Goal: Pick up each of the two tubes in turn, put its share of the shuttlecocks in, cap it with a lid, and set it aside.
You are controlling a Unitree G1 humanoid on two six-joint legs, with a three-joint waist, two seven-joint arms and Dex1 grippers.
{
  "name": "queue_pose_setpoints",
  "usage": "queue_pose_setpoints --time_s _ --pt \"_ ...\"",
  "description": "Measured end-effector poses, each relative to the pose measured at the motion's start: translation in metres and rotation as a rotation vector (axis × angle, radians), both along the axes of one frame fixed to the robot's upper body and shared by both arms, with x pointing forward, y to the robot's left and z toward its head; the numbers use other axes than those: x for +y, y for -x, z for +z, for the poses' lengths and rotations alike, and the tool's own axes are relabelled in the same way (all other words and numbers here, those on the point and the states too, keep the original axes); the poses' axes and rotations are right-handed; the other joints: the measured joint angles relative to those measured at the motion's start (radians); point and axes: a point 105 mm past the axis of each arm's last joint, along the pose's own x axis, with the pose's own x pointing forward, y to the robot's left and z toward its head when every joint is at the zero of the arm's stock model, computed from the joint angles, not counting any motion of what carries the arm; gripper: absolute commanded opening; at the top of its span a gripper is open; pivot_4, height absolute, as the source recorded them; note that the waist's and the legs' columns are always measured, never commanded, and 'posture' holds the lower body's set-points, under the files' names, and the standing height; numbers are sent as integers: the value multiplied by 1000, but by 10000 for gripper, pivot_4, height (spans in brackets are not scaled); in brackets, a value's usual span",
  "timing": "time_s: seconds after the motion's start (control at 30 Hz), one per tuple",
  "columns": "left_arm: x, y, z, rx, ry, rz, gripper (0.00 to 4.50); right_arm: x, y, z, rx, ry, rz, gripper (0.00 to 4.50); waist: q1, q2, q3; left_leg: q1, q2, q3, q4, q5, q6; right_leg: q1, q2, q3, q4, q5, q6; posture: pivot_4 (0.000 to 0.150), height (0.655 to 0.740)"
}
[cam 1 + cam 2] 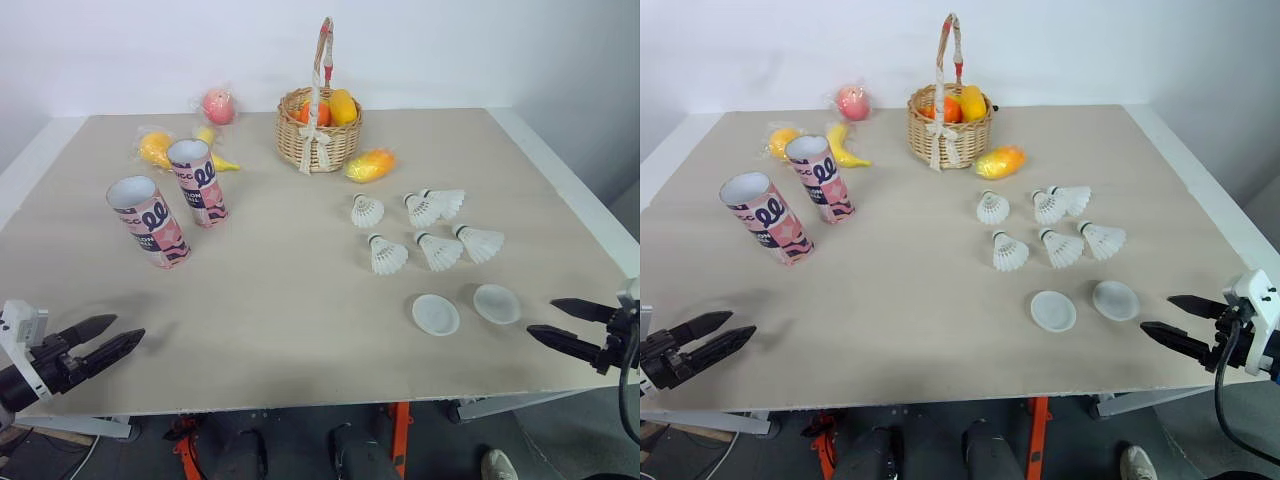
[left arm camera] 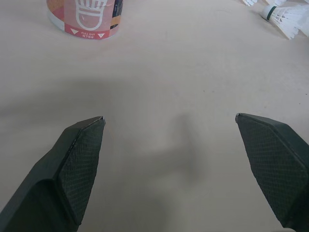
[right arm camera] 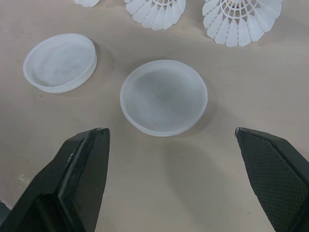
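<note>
Two pink patterned tubes stand open-topped on the table's left: the nearer tube [image 1: 149,221] and the farther tube [image 1: 197,182]. Several white shuttlecocks [image 1: 425,231] lie right of centre. Two translucent lids rest in front of them, one lid [image 1: 436,314] to the left and the other lid [image 1: 497,303] to the right. My left gripper [image 1: 106,336] hovers open at the front left corner, empty, well short of the nearer tube [image 2: 85,17]. My right gripper [image 1: 552,322] is open at the front right edge, just beyond the right lid [image 3: 163,97], with the left lid [image 3: 60,62] farther off.
A wicker basket [image 1: 318,128] of fruit stands at the back centre, with a wrapped mango [image 1: 370,165] beside it. Wrapped fruit [image 1: 155,148], a banana [image 1: 216,152] and a peach [image 1: 218,106] lie behind the tubes. The table's front edge [image 1: 300,405] runs close to both grippers.
</note>
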Motion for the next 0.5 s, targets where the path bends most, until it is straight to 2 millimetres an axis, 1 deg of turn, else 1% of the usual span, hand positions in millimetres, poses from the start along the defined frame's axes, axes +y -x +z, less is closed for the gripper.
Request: queue_pose_setpoints --time_s 0.07,0.23,0.4,0.5 --pt "0 0 0 1 0 0 45000 0 -1 0 -1 0 2 44463 0 0 0 0 0 0 0 0 0 0 0 0 0 0 0 1500 7400" --pt "-7 -5 1 0 0 -30 45000 10 -8 2 -10 4 39 44463 0 0 0 0 0 1 0 0 0 0 0 0 0 1 0 1500 7400" --pt "-9 -6 3 -6 -7 -36 45000 14 -9 4 -19 3 54 44463 0 0 0 0 0 1 0 0 0 0 0 0 0 0 1 1500 7400" --pt "-12 -7 4 -3 -10 -41 45000 26 -11 7 -40 -16 84 44463 0 0 0 0 0 1 0 0 0 0 0 0 0 0 1 1500 7400"
